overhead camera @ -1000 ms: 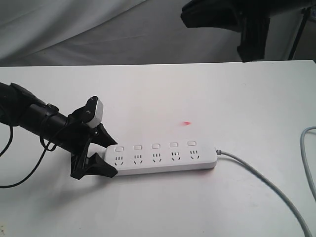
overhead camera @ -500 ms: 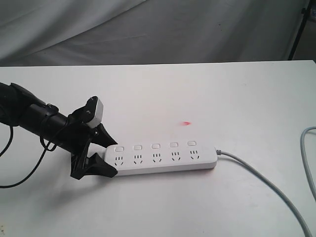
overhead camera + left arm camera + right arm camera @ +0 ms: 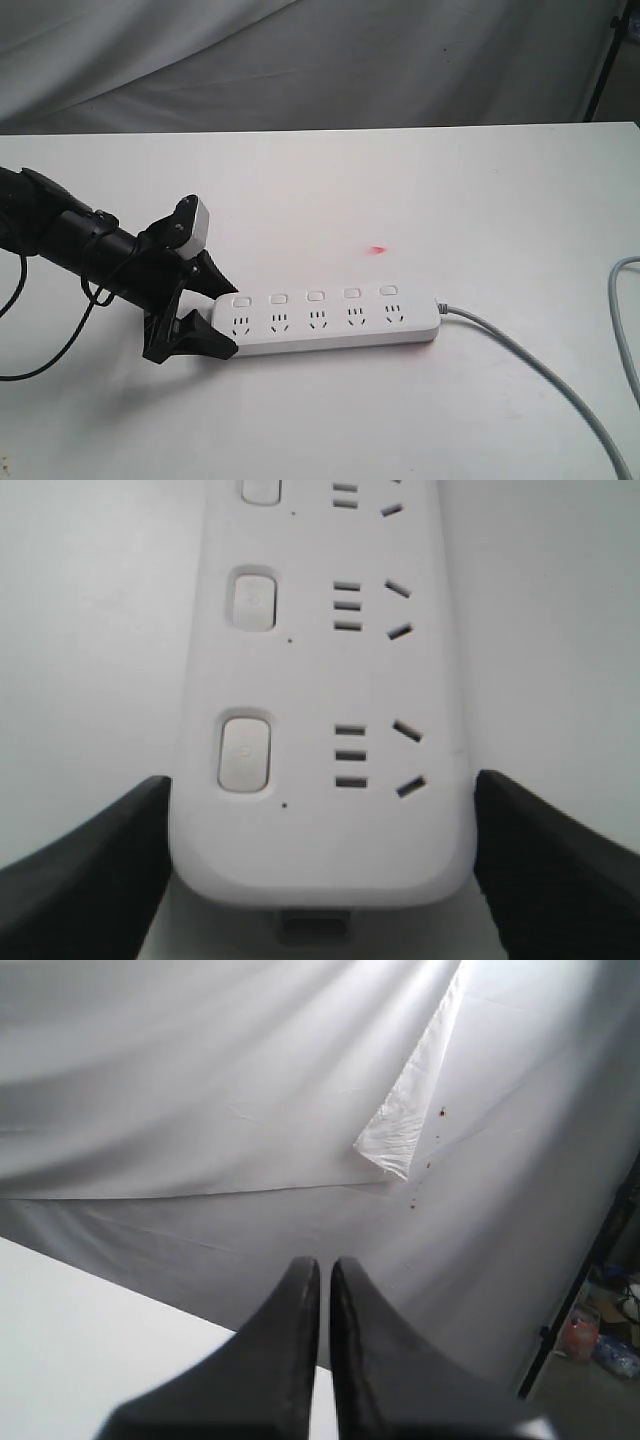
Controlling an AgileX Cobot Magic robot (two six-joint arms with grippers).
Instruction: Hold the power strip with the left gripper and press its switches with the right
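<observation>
White table (image 3: pixel 480 180) is carrying the power strip (image 3: pixel 330 320) toward its front, your left pincer (image 3: pixel 228 317) clamping its cordless end; your right pincer (image 3: pixel 324 1262), shut and empty, is facing the backdrop (image 3: pixel 200 1080); be lowering it squarely onto the switches (image 3: pixel 315 296).

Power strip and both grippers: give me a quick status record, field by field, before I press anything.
power strip: lying flat on the table
left gripper: jaws against both long sides of the strip's cordless end, apparently gripping
right gripper: shut, empty, pointed at the backdrop, outside the exterior view
switches: five in a row, none touched
cord: grey, leaves the strip's far end, runs across the table
</observation>
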